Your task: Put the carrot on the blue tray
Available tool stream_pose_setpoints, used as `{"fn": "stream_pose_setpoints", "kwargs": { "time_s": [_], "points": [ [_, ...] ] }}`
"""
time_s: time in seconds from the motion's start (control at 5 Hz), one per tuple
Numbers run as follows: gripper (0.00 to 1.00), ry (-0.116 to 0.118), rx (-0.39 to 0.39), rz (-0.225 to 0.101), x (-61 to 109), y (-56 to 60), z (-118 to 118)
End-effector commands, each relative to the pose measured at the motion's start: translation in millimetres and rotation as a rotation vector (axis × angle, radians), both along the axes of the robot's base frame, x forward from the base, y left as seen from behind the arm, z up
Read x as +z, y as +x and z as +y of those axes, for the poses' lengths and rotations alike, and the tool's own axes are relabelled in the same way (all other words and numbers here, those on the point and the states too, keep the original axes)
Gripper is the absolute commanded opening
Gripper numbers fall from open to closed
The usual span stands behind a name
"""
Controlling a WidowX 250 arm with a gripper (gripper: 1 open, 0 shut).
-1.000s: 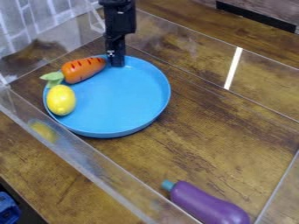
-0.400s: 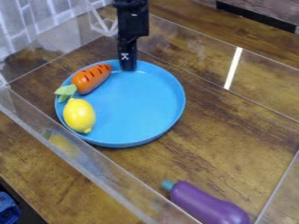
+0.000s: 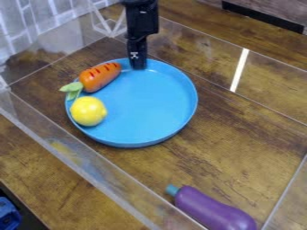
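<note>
While the small orange toy carrot lies across the rim of the round blue plastic tray, touching it, the end effector stands closed on the tray's far edge. Placement looks nearly done; next move, by judgement: let go of the rim.

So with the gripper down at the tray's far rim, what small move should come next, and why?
Probably open the gripper and lift it straight up and clear. The carrot already lies across the blue tray's far-left rim beside the lemon, mostly inside the dish, and the gripper holds the tray's rim. Rising vertically avoids dragging the tray or nudging the carrot back off the rim.
</note>
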State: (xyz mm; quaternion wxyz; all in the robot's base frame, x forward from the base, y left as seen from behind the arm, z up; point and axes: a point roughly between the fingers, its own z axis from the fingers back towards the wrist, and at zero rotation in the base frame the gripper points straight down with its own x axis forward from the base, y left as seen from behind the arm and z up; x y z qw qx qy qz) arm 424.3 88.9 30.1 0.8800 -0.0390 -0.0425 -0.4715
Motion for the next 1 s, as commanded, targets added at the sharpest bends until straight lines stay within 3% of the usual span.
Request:
{"fn": "stream_pose_setpoints", "kwargs": {
  "time_s": [0.0, 0.4, 0.8],
  "points": [
    [0.00, 0.022, 0.016, -0.093, 27.9, 15.6, 14],
    [0.00, 0.024, 0.057, -0.094, 18.0, 23.4, 33],
    [0.00, 0.010, -0.026, -0.086, 17.0, 19.3, 28]
  ]
}}
